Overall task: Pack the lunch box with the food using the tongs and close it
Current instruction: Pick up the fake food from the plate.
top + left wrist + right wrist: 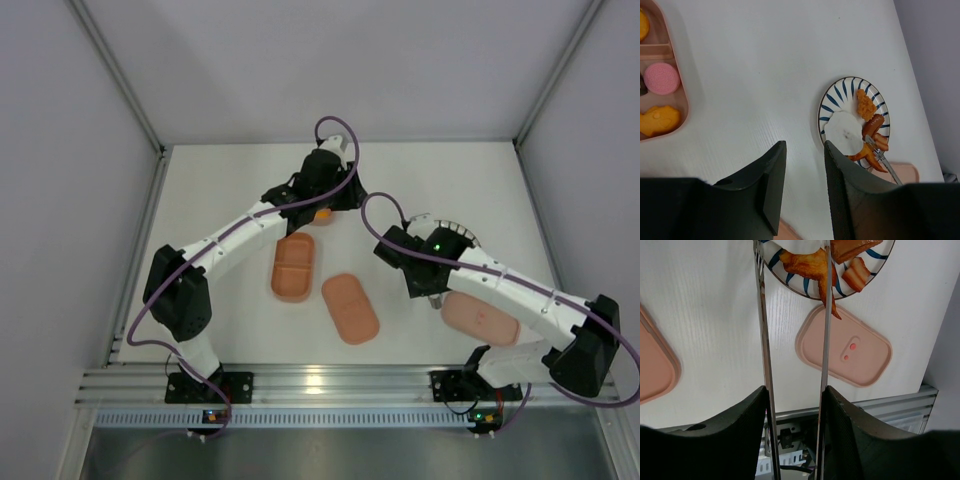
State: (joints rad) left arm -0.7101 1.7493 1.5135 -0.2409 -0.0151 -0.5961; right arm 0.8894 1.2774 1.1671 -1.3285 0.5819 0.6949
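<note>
My right gripper is shut on the tongs, whose two thin arms run forward to the striped plate. Their tips straddle a white round piece without pinching it. Bacon lies beside an orange-brown fried piece. In the left wrist view the plate also holds a fried nugget and a sausage. My left gripper is open with nothing in it, above the table. A lunch box tray at the left edge holds a pink round piece and an orange piece. Another tray looks empty.
One pink lid lies near the centre front. A second lid lies between the plate and the front rail. Grey walls close in the table on three sides. My right arm covers most of the plate from above.
</note>
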